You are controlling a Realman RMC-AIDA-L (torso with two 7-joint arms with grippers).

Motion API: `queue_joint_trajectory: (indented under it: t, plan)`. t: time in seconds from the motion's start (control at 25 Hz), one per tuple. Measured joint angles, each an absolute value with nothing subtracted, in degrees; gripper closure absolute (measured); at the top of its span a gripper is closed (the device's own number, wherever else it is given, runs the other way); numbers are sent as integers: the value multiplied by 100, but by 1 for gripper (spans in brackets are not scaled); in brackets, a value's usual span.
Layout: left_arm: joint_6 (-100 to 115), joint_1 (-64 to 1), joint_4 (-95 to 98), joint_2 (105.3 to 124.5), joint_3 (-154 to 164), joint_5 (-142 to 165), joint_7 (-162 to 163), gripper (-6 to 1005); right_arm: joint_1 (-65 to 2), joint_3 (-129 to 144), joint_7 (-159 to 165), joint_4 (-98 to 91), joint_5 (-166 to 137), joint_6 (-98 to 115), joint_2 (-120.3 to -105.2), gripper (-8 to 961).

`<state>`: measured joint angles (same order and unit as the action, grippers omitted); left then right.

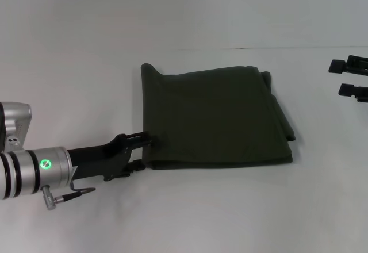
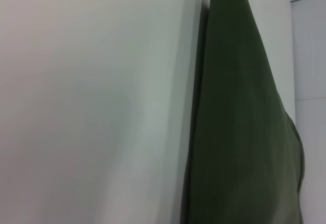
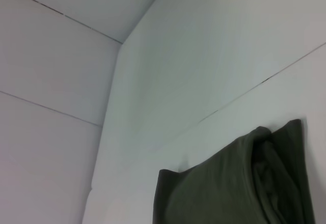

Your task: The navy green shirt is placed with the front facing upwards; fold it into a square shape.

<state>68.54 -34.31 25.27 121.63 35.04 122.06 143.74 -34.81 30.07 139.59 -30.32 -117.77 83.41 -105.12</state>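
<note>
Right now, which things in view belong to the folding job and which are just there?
Part of the job:
shirt, folded into a rough square
left end effector, at the shirt's near left corner

Just there:
right end effector, parked far right
table

A plain white table (image 1: 190, 213) fills the view.

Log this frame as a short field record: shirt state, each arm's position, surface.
shirt: navy green shirt folded into a rough rectangle, plain side up, no lettering showing
layers: stacked edges visible along its right side
left arm: left gripper at the shirt's near left corner, fingers touching the cloth edge
right arm: right gripper at the far right of the head view, apart from the shirt
surface: white table
fold status: nearly square, left corner not held
</note>
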Motion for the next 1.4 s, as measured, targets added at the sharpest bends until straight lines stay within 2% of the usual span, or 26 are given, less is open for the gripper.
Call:
queue_joint_trajectory:
  t: [0.28, 0.36, 0.8, 1.0, 1.24, 1.4]
  plan:
    - [6898, -3431, 2533, 12161, 3502, 12188, 14354, 247, -3473, 2978, 13957, -3033, -11777, 8341, -10511, 66]
    - [6897, -3443, 2524, 12162, 3517, 12188, 14349, 455, -3472, 2977, 13957, -3033, -11778, 8344, -10511, 66]
    - [6844, -3443, 2504, 12173, 3533, 12218, 14344, 664, -3475, 2970, 13962, -3032, -11777, 8350, -10511, 64]
    - [6880, -3447, 2505, 12173, 3533, 12204, 14331, 894, -3468, 2970, 13964, -3032, -11778, 8350, -10511, 63]
    - [7078, -3406, 2548, 12171, 3526, 12213, 14268, 961, -3449, 2970, 13965, -3033, -11777, 8349, -10511, 62]
    - [7408, -3195, 2713, 12150, 3505, 12239, 14243, 938, -3434, 2966, 13966, -3032, -11778, 8349, -10511, 62]
